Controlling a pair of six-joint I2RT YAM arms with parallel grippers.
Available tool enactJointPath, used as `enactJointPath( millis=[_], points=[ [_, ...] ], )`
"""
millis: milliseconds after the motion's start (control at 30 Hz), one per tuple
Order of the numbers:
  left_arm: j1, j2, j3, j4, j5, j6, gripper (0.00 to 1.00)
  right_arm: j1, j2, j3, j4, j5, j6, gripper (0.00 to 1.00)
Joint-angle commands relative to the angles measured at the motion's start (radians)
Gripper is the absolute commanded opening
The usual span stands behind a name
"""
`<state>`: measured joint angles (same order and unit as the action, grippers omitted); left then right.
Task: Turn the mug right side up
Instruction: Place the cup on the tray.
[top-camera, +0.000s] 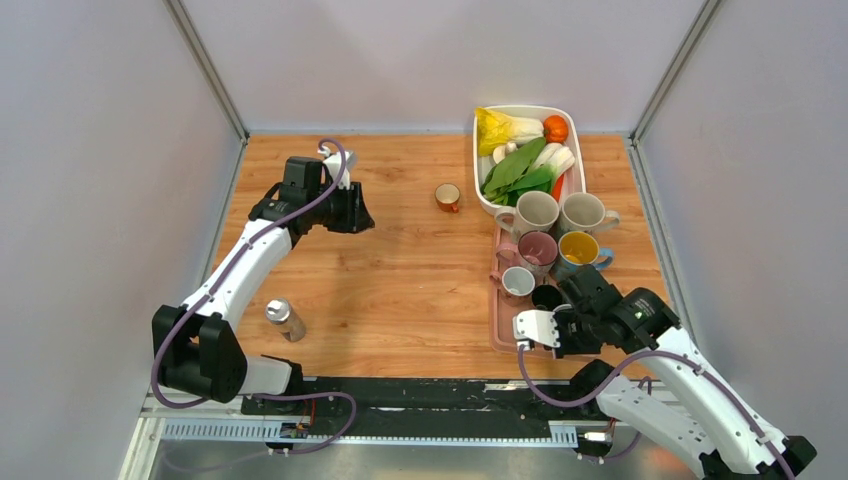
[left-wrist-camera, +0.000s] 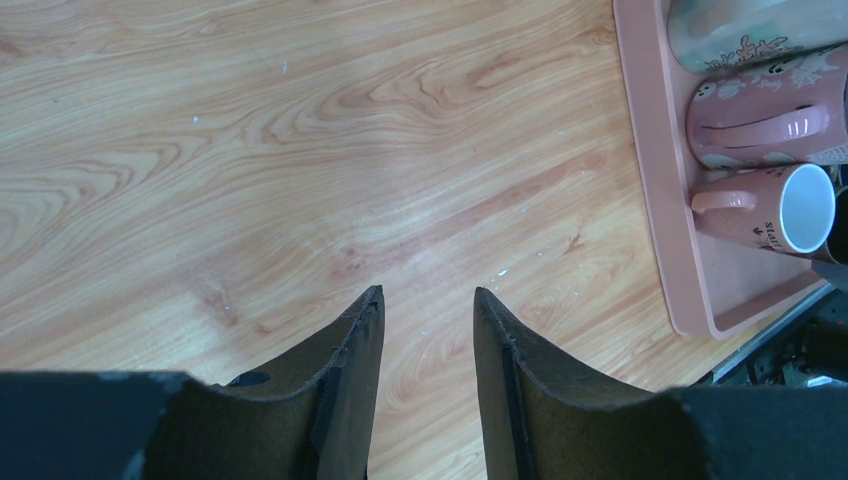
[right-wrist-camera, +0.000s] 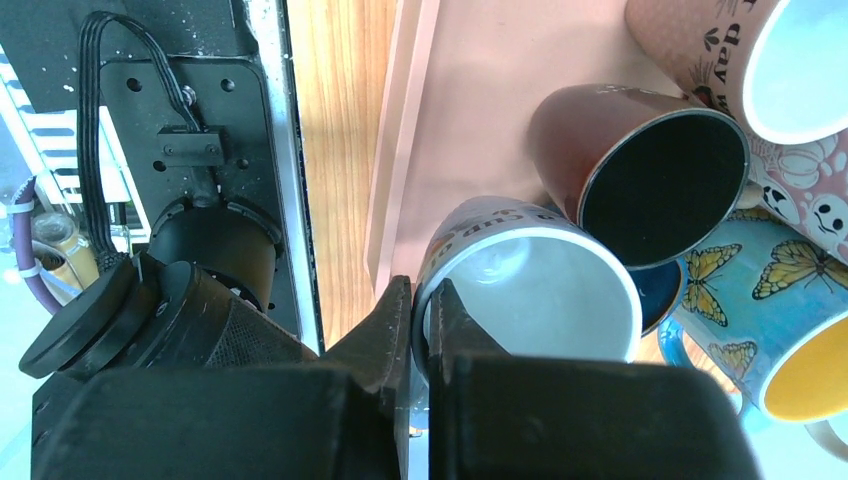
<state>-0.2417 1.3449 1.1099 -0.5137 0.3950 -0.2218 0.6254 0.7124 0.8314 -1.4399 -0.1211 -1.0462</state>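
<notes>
The right gripper is clamped on the rim of the white-lined mug, one finger inside and one outside, at the near right corner of the pink tray. The mug's mouth faces the wrist camera. A dark red mug crowds its side, touching or nearly so, with a butterfly mug and a pink mug packed close behind. The left gripper hangs over the bare table, fingers apart, nothing between them. A small orange cup and a metal canister stand well away from the tray.
</notes>
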Motion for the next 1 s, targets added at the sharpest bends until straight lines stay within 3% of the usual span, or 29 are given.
enactJointPath(
  millis=[0,200,467,800,967],
  points=[
    [0.003,-0.022,0.007,0.044,0.015,-0.003,0.46,-0.025,0.027,0.015,0.03,-0.039,-0.08,0.0],
    [0.002,-0.024,0.002,0.052,0.02,-0.005,0.46,-0.122,0.104,0.024,0.029,-0.05,-0.229,0.0],
    [0.004,-0.028,0.004,0.054,0.016,-0.003,0.46,-0.376,0.179,-0.001,0.03,-0.037,-0.558,0.02],
    [0.003,-0.038,-0.004,0.06,0.003,0.003,0.46,-0.394,0.143,-0.042,0.029,-0.093,-0.676,0.17],
    [0.002,-0.034,-0.001,0.06,0.004,0.003,0.46,-0.394,0.133,-0.058,0.029,-0.112,-0.66,0.18]
  ],
)
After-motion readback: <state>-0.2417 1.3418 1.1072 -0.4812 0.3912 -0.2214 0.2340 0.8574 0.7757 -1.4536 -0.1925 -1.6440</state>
